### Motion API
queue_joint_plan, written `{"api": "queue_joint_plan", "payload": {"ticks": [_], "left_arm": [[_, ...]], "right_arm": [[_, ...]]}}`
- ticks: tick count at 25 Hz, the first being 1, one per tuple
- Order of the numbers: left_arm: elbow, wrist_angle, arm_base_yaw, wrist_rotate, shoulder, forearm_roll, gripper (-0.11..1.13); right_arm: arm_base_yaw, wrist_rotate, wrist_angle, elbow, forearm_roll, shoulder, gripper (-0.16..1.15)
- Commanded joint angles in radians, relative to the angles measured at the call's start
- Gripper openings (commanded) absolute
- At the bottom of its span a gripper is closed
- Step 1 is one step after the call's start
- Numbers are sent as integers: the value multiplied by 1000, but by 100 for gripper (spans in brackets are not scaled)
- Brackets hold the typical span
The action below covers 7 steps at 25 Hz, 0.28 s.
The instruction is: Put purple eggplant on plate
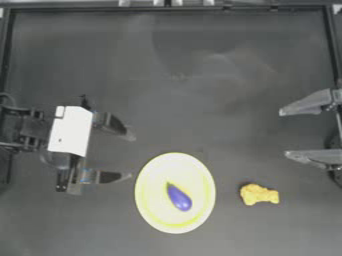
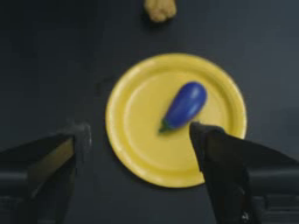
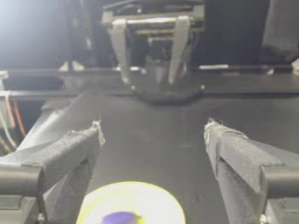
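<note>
Purple eggplant lies on plate, stem toward table's far side; both arms' fingers released

Table open across the whole far half. Near side: plate with purple eggplant on it, yellow lump just right of it, narrow gap between. Left gripper sits close to plate's left rim; right gripper well apart.
</note>
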<state>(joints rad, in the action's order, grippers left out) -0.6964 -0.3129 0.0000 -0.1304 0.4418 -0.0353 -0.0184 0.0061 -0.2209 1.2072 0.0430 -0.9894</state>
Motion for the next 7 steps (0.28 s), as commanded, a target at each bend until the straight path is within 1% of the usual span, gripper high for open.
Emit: {"api": "queue_joint_plan", "payload": {"ticks": [1, 4, 7], "left_arm": [[-20, 37, 0, 2, 66, -15, 98], [-48, 44, 0, 2, 101, -28, 98], [-78, 83, 0, 2, 140, -31, 98]], "right_arm": [[-2, -2, -3, -17, 2, 5, 100], [-5, -2, -3, -17, 2, 5, 100], [-12, -2, -5, -18, 2, 5, 100]]}}
